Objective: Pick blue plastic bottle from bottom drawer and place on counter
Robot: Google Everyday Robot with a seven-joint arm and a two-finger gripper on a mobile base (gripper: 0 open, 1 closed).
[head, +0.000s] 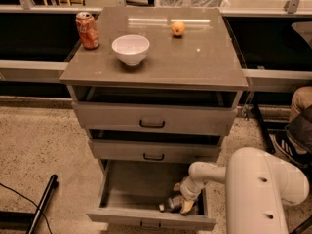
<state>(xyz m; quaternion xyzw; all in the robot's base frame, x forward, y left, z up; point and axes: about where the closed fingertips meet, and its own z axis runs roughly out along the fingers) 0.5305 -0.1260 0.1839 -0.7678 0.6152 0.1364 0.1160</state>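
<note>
The bottom drawer [122, 213] is pulled open below two shallower drawers. The blue plastic bottle [171, 203] lies on its side on the drawer floor near the front right, its white cap [161, 207] pointing left. My gripper [182, 198] reaches down into the drawer from the right on a white arm [209, 172] and sits right at the bottle's right end, touching or nearly touching it. The counter [195, 57] is the grey-brown top of the cabinet.
On the counter stand a red soda can [87, 30] at the back left, a white bowl [130, 49] beside it and a small orange fruit [178, 29] at the back. The robot's white body [265, 194] fills the lower right. A black pole [41, 204] lies on the floor at left.
</note>
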